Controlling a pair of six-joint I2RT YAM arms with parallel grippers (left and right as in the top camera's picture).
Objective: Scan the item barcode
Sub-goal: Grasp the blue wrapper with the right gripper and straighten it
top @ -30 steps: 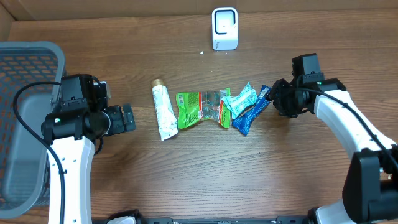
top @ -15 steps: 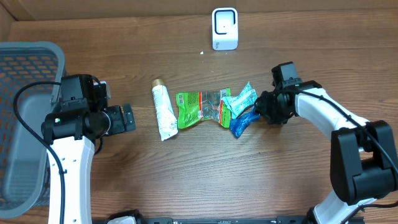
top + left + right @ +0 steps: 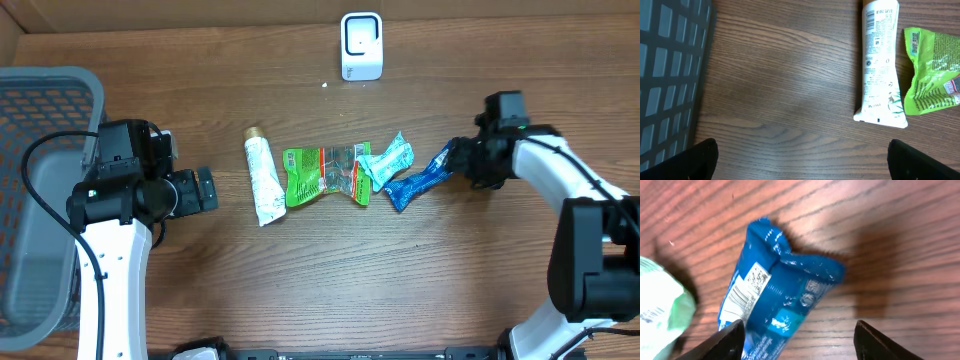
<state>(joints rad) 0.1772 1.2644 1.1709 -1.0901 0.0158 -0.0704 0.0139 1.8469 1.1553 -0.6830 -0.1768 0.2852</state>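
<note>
A blue packet [image 3: 420, 182] lies on the wooden table, right of a mint-green packet [image 3: 388, 160]. My right gripper [image 3: 456, 166] sits at its right end. In the right wrist view the blue packet [image 3: 777, 292] shows a white barcode label [image 3: 746, 294] and reaches in between the jaws of my right gripper [image 3: 800, 342], close to the left finger [image 3: 725, 340], with bare wood beside the right one. The jaws stand open. My left gripper [image 3: 205, 188] rests open over bare wood, left of a white tube [image 3: 263, 180]. The white scanner [image 3: 361, 45] stands at the back.
A green snack bag [image 3: 320, 175] lies between the tube and the mint-green packet. The white tube [image 3: 880, 65] and green bag [image 3: 932, 70] show in the left wrist view. A grey mesh basket [image 3: 40, 200] fills the far left, its wall [image 3: 670, 75] beside my left gripper [image 3: 802, 165].
My right gripper pushed left against the blue packet, then drew back right. The packet came right with it, and the jaws stand wider. The left arm has not moved.
</note>
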